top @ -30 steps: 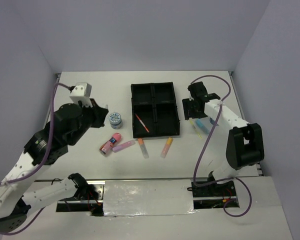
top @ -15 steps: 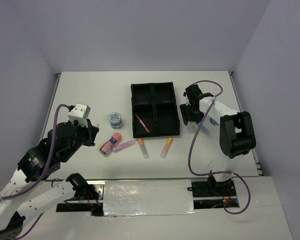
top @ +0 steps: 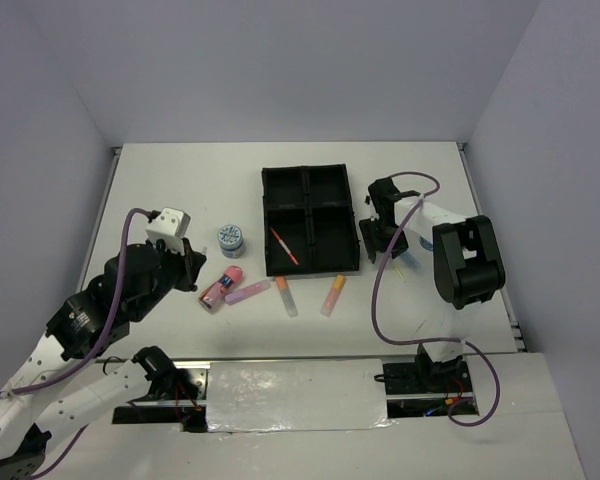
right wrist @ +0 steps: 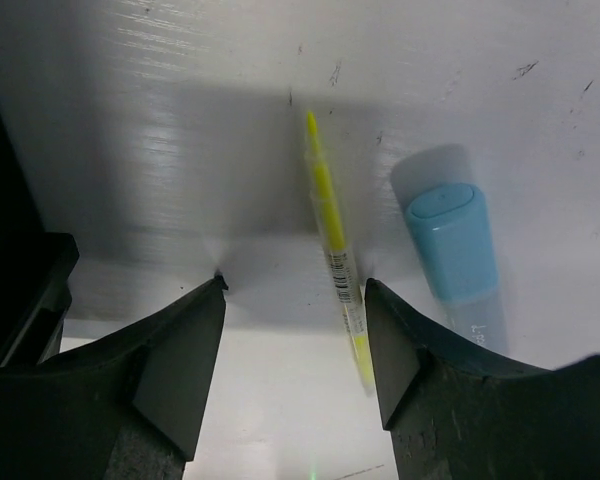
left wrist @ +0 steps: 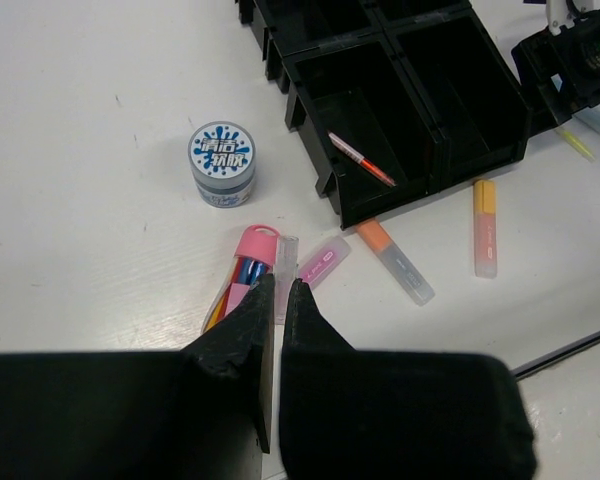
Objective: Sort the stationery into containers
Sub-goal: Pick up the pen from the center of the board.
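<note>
The black tray (top: 310,178) has four compartments; a thin orange pen (top: 283,245) lies in its near-left one. On the table in front lie a blue-white jar (top: 231,240), a pink tube (top: 220,287), a purple marker (top: 248,291), an orange marker (top: 286,296) and a yellow-orange marker (top: 333,294). My left gripper (left wrist: 281,285) is shut on a thin clear thing, above the pink tube (left wrist: 242,275) and purple marker (left wrist: 323,262). My right gripper (right wrist: 295,300) is open low over the table right of the tray, its jaws either side of a thin yellow pen (right wrist: 335,250). A blue marker (right wrist: 455,250) lies just outside the right finger.
The tray's right wall (right wrist: 20,290) stands close to my right gripper's left finger. The left wrist view also shows the jar, the orange marker (left wrist: 395,262) and the right gripper (left wrist: 570,70) beyond the tray. Walls enclose the table on three sides.
My left arm has drawn back toward the near edge, its gripper now over the pink tube. My right gripper has moved nearer and lower, down over the yellow pen.
</note>
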`<state>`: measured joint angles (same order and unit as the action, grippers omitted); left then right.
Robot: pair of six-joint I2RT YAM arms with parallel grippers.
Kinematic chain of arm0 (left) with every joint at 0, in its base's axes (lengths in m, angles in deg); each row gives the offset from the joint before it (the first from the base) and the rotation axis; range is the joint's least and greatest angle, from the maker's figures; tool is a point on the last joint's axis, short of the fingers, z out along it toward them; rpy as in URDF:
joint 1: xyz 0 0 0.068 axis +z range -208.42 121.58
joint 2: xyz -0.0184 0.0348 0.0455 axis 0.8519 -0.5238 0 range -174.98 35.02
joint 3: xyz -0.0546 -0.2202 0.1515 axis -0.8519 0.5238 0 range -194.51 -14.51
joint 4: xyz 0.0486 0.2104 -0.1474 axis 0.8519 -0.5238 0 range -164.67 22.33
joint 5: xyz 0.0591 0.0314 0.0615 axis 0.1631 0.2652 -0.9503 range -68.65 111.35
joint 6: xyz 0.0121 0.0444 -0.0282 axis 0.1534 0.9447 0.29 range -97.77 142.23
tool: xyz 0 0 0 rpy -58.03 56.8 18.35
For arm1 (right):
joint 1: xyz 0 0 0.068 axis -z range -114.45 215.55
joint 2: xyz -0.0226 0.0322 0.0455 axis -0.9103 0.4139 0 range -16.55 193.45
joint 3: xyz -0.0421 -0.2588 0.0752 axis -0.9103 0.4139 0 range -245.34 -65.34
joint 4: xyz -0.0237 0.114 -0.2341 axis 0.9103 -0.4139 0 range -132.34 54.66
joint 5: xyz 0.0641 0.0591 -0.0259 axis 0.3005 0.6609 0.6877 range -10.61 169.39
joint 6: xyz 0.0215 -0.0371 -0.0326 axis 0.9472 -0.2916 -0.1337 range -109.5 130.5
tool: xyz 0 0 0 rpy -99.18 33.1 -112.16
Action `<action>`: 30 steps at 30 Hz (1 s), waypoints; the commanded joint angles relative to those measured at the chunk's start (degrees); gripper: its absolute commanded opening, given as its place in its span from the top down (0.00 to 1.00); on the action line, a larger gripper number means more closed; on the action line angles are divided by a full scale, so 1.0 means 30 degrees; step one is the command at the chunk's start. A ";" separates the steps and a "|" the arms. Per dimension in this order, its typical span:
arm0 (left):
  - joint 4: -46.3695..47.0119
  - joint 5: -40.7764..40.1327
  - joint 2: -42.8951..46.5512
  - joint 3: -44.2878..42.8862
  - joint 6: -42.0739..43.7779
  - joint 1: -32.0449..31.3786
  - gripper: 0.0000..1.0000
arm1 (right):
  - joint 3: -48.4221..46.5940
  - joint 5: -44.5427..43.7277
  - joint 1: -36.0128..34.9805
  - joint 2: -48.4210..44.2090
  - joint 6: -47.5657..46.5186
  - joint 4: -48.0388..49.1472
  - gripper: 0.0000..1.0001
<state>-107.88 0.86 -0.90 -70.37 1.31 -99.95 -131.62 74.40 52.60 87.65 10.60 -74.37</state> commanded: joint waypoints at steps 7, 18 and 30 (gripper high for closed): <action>0.1214 0.0444 0.0079 0.0103 0.0501 -0.0040 1.00 | 0.0442 0.1252 0.0185 0.0628 -0.0092 -0.0615 0.53; 0.1653 0.0062 -0.0331 0.0015 -0.0375 -0.0040 1.00 | 0.2024 0.2278 0.0069 -0.1561 0.1401 0.0350 1.00; 1.1633 0.5677 0.1426 0.2501 -0.5058 -0.0040 1.00 | 0.5450 0.6167 -0.1627 -1.4716 0.5177 0.4564 1.00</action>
<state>-88.25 10.85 2.23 -64.73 -8.09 -99.95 -117.48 85.63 50.39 51.30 21.94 -67.00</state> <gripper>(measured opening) 0.117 0.034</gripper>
